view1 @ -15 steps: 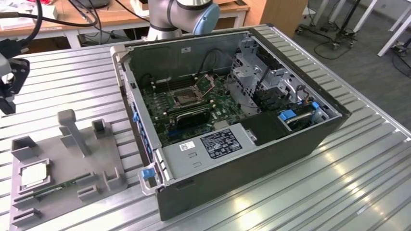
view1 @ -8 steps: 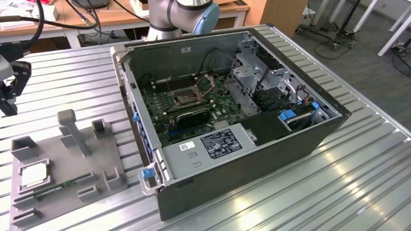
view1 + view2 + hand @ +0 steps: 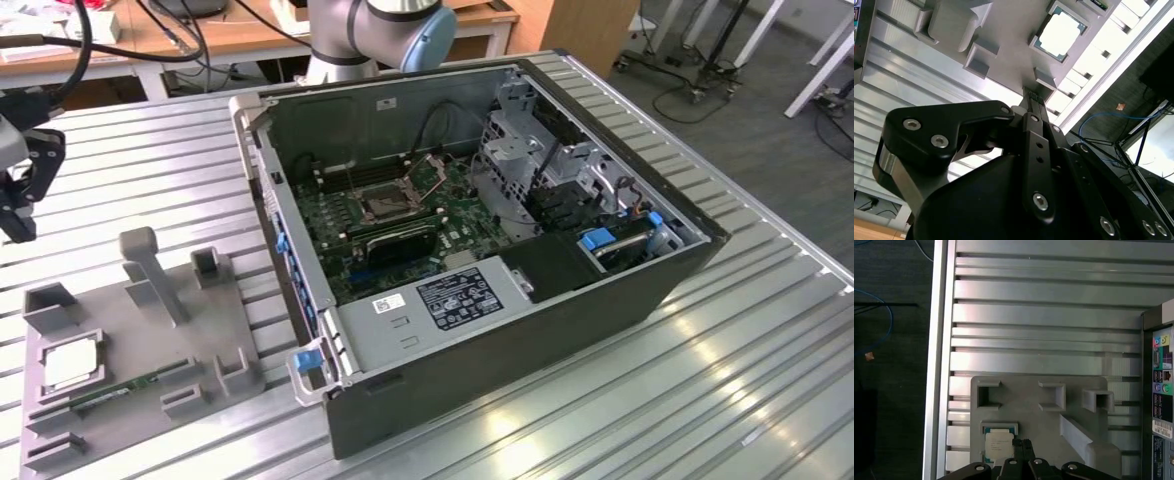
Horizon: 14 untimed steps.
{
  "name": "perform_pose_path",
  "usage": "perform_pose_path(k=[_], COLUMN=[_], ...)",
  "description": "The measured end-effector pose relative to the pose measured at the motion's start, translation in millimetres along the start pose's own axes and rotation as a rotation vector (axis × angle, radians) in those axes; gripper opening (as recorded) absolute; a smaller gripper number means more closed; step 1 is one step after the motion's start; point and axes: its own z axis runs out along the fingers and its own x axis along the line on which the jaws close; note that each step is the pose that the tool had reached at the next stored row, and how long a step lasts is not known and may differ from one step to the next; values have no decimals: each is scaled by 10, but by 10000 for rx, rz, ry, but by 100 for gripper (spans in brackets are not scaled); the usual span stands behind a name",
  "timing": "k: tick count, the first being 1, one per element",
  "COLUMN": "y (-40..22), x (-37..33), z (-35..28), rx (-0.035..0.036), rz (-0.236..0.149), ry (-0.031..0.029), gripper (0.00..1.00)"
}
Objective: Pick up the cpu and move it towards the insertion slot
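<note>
The cpu is a flat square chip with a silvery top. It lies in a shallow pocket of the grey holder plate at the exterior view's left. In both wrist views the cpu lies flat in that pocket. My black gripper hangs well above the plate, up and to the left of the chip. Its fingertips meet, shut on nothing. The insertion slot is a square socket with a metal frame on the green board inside the open computer case.
A thin green memory stick lies on the plate next to the chip. Grey posts and blocks rise from the plate. The case walls, drive cage and power supply surround the board. The ribbed metal table ends near the plate.
</note>
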Motion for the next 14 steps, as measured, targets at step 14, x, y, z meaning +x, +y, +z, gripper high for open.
perform_pose_path(k=[14], y=[-74], x=[1], z=[-3], rx=[0], rz=[0], ry=[0], gripper=[11])
